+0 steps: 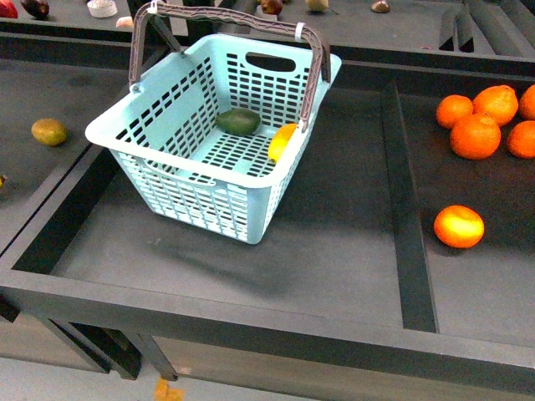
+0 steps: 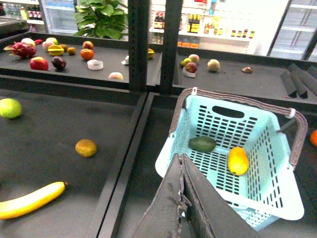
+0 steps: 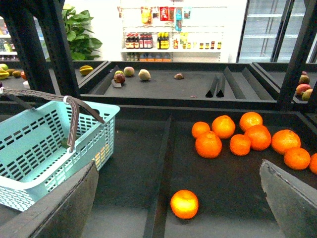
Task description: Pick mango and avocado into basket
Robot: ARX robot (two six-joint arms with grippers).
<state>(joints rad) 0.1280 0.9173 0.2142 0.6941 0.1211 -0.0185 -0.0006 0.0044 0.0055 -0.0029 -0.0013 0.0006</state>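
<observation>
The light teal basket (image 1: pixel 180 188) stands in the middle bin, its brown handles raised. Inside it lie the dark green avocado (image 1: pixel 238 122) and the yellow-orange mango (image 1: pixel 282 142), side by side on the slotted floor. The left wrist view shows the same avocado (image 2: pixel 202 144) and mango (image 2: pixel 237 160) inside the basket (image 2: pixel 277 198). My left gripper (image 2: pixel 181 161) is shut and empty, hovering just outside the basket's near rim. My right gripper (image 3: pixel 181 196) is open and empty, over the dark shelf beside the basket (image 3: pixel 34 163). Neither arm shows in the front view.
Several oranges (image 1: pixel 476 134) lie in the right bin, one apart (image 1: pixel 458 226). A yellow-green fruit (image 1: pixel 49 131) sits in the left bin; the left wrist view also shows a banana (image 2: pixel 29 201) and a lime-green fruit (image 2: pixel 10 107) there. Raised dividers (image 1: pixel 410 209) separate the bins.
</observation>
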